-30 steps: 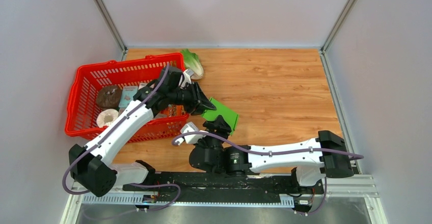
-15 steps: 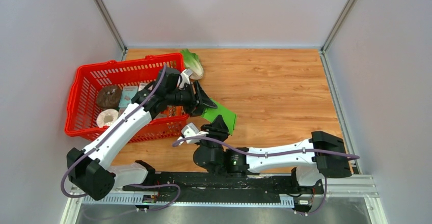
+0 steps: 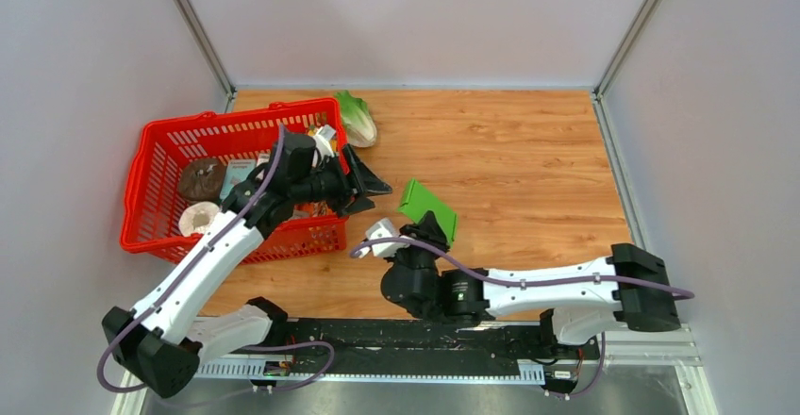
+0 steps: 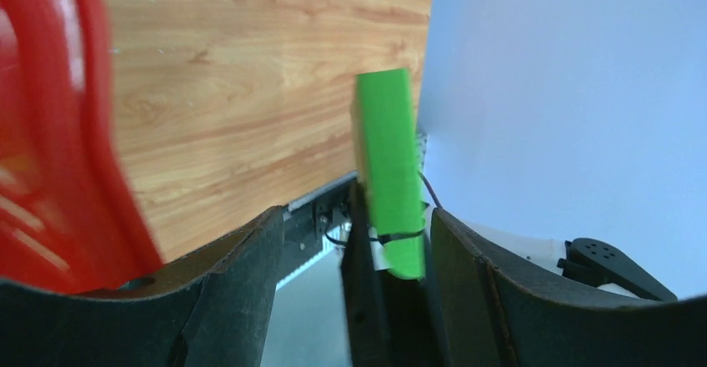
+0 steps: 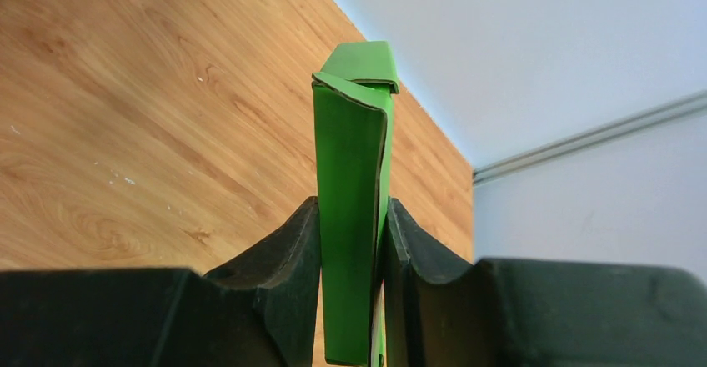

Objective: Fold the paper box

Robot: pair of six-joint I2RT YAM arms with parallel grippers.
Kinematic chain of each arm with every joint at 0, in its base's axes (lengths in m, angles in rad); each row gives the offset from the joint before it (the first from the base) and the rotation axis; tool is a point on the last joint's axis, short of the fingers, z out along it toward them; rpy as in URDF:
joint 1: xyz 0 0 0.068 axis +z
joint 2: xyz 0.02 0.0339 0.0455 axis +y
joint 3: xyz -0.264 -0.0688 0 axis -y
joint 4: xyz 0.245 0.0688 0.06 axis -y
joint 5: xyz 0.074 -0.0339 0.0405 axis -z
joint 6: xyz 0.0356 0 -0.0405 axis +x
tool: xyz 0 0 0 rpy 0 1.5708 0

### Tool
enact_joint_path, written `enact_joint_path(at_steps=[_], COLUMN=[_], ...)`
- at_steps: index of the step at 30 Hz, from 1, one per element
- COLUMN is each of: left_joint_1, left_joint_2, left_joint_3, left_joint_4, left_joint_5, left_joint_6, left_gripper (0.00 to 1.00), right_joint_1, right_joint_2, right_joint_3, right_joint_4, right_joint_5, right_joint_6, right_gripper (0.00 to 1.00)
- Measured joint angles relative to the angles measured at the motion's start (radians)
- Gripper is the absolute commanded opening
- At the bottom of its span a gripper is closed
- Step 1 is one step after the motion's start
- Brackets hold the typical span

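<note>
over the wooden table (image 3: 528, 151), right of the red basket (image 3: 151, 151), the right gripper (image 3: 432, 228) clamps the paper box (image 3: 427, 206) by its lower edge, its upper edges free. the left gripper (image 3: 374, 185) hangs wide apart and empty by the basket's rim, clear of the box

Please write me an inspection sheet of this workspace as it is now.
Surface: wood-grain table top, nothing spilled seen.
Job's things: bright green card box, clamped on edge in the right gripper.
Clutter: red plastic mesh basket holding a brown round item, a white roll and a teal carton; pale green leafy lettuce by its back right corner.
Grippers: right gripper shut on the box; left gripper open, empty, by the basket's right wall.
Cables: purple cable along each arm, no snag seen.
Surroundings: pale walls, metal corner posts.
</note>
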Motion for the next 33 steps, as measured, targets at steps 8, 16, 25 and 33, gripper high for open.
enact_joint_path(at_steps=[8, 16, 25, 33], left_joint_1=[0.000, -0.102, -0.365, -0.411], left_joint_2=[-0.108, -0.268, -0.286, -0.252], left_joint_3=[-0.026, -0.163, -0.436, -0.617], left_joint_4=[0.055, 0.282, 0.449, 0.698], left_joint_5=[-0.157, -0.175, -0.284, -0.356], left_joint_6=[0.127, 0.410, 0.621, 0.671], left_gripper=[0.57, 0.50, 0.46, 0.53], right_joint_1=[-0.182, -0.620, -0.613, -0.613], right_joint_2=[-0.256, -0.243, -0.070, -0.092], right_joint_3=[-0.001, 0.004, 0.014, -0.064], right_joint_4=[-0.400, -0.621, -0.681, -0.606], right_joint_5=[-0.313, -1.138, -1.381, -1.355], right_joint_6=[0.406, 0.559, 0.598, 0.619], right_gripper=[0.15, 0.06, 0.16, 0.32])
